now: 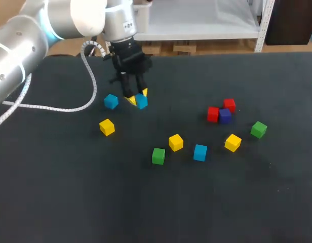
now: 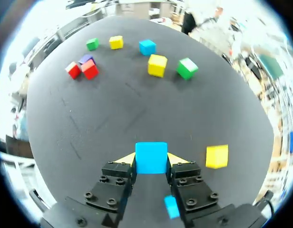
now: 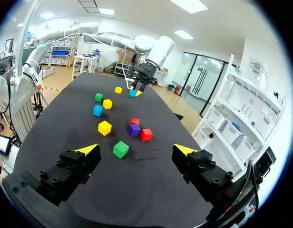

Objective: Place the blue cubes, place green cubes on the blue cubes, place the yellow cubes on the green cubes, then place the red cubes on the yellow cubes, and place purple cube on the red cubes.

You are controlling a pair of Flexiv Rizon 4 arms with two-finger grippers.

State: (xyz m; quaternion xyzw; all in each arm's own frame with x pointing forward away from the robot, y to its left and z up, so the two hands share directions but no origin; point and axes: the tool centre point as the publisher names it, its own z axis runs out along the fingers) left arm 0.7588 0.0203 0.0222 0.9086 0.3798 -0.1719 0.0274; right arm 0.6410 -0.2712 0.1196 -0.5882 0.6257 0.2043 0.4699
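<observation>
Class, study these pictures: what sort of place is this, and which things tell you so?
Probably a robotics lab bench: a black table, the left gripper shut on a blue cube, other coloured cubes lying loose.

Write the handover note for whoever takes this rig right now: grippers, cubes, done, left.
Grippers: left gripper shut on a blue cube, low over the table; right gripper open, empty.
Loose cubes: second blue cube beside the held one; third blue cube mid-table; yellow cubes; green cubes; red cubes clustered with the purple cube.
Done: nothing stacked.
Left: place the blues, then stack green, yellow, red, purple.
</observation>
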